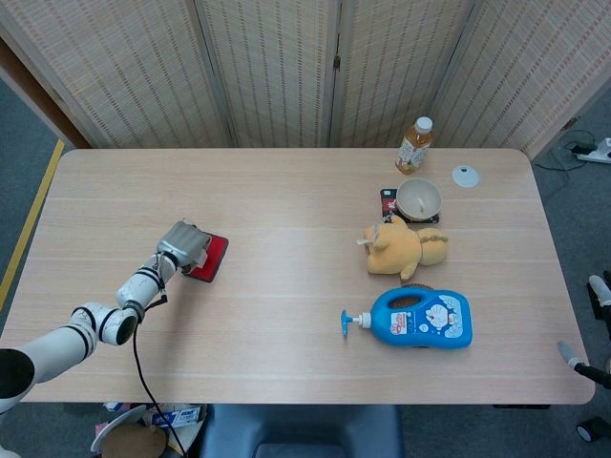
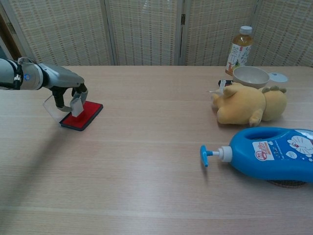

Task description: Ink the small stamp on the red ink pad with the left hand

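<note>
The wooden table (image 2: 146, 161) carries a blue pump detergent bottle (image 2: 269, 155) lying on its side, a yellow plush toy (image 2: 249, 105), a bowl (image 2: 250, 76) and a tea bottle (image 2: 240, 45) at the right. At the left, the left hand (image 2: 66, 85) pinches the small stamp (image 2: 77, 105), positioned over the near end of the red ink pad (image 2: 83, 115); contact cannot be confirmed. The right hand is only partly in frame.

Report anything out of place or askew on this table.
The blue pump bottle lies on its side, nozzle pointing left, and the yellow plush toy lies toppled beside it. Nothing looks spilled or damaged.
</note>
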Available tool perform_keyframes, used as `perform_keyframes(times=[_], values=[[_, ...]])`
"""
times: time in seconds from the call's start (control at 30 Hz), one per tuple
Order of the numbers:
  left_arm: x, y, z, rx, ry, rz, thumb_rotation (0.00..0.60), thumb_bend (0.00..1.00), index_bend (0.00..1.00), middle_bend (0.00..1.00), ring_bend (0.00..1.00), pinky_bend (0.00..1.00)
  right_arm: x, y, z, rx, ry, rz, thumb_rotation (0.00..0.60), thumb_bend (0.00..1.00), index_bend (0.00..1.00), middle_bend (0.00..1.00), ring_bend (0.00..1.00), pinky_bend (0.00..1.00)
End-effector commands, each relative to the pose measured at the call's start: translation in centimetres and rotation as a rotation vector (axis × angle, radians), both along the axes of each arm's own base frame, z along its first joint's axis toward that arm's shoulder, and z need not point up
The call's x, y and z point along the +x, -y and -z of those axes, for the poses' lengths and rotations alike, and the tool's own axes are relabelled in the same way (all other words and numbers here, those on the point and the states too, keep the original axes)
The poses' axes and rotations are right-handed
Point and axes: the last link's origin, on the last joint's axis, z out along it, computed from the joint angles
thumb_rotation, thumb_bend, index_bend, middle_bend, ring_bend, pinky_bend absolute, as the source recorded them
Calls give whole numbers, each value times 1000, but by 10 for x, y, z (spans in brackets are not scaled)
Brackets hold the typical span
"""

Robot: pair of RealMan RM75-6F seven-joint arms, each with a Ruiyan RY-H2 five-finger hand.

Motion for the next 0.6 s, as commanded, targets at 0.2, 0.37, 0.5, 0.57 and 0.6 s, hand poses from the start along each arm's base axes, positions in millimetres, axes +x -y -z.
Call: perform_keyframes(times=[0.2,0.37,0.5,0.57,0.6], values=[[20,17,-19,22,29,39,600,344,577,465,296,416,1,-2,-1,5,7,-11,600,204,0,0,0,0],[30,38,-33,49,27,42,600,343,577,465,296,416,2,-4,0,17,11,-26,600,204,0,0,0,0],[36,57,-40,86,14,38,600,343,577,465,296,416,2,-3,0,42,23,-29,600,204,0,0,0,0],[37,68,-41,102,2,32,600,343,577,465,296,416,2,-3,0,59,27,-36,600,204,0,0,0,0],[38,72,-40,108,-1,29,600,343,576,465,296,416,2,-3,1,67,29,-40,600,204,0,0,0,0]])
